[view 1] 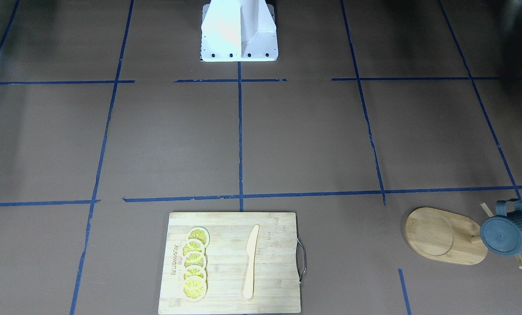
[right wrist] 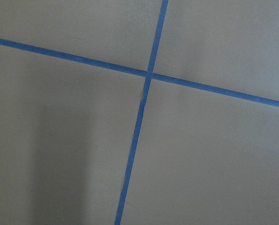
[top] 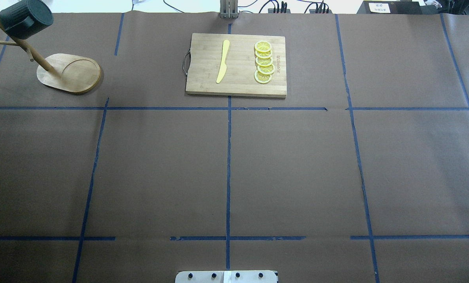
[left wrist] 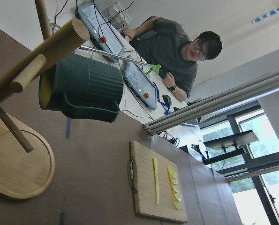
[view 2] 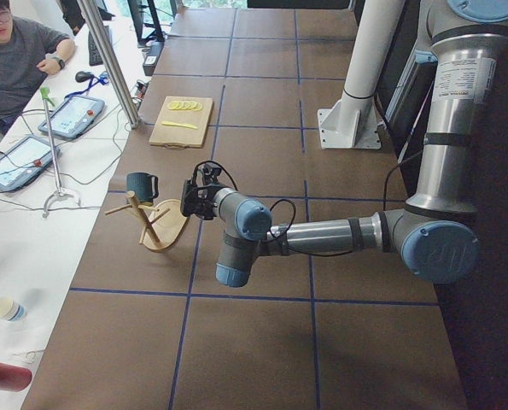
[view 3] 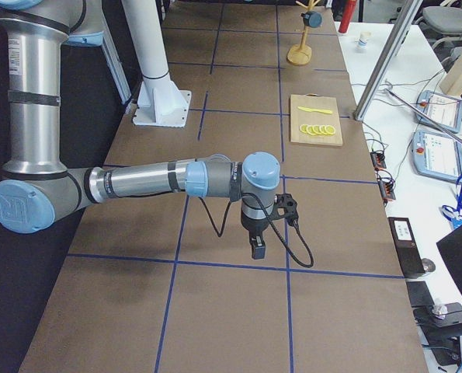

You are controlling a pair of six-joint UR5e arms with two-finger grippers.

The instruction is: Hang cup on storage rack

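Hovering near the storage rack (view 2: 164,226), my left claw (view 2: 189,199) shows clearly only in the side view. It is spread wide open and grips nothing. It does appear to stand apart from the cup (view 2: 140,184), on the side of the rack nearer my base. My right claw (view 3: 258,249) hangs well apart from the rack, pointing down at the brown table (top: 297,169). Its own camera sees nothing but paper and blue tape, but the claw is likewise spread wide open.

The cup is up off the table, carried high on the rack beside the post. My left wrist camera shows it lying on its side against a dowel, yellow inside turned toward the post, loop handle at its edge. I cannot make out for certain that the peg runs through the handle, but nothing else seems to bear it. So I judge the hanging itself done and the step in hand to be the letting-go and clearing away.

The next move calls for drawing my left claw straight back from the rack, without brushing the thin pegs or the cup.

Farther out from the rack, along the same table edge, lies a cutting board (top: 234,65) with lemon slices (top: 264,63) and a yellow knife (top: 222,61). Beyond the rack an operator (left wrist: 177,51) sits.
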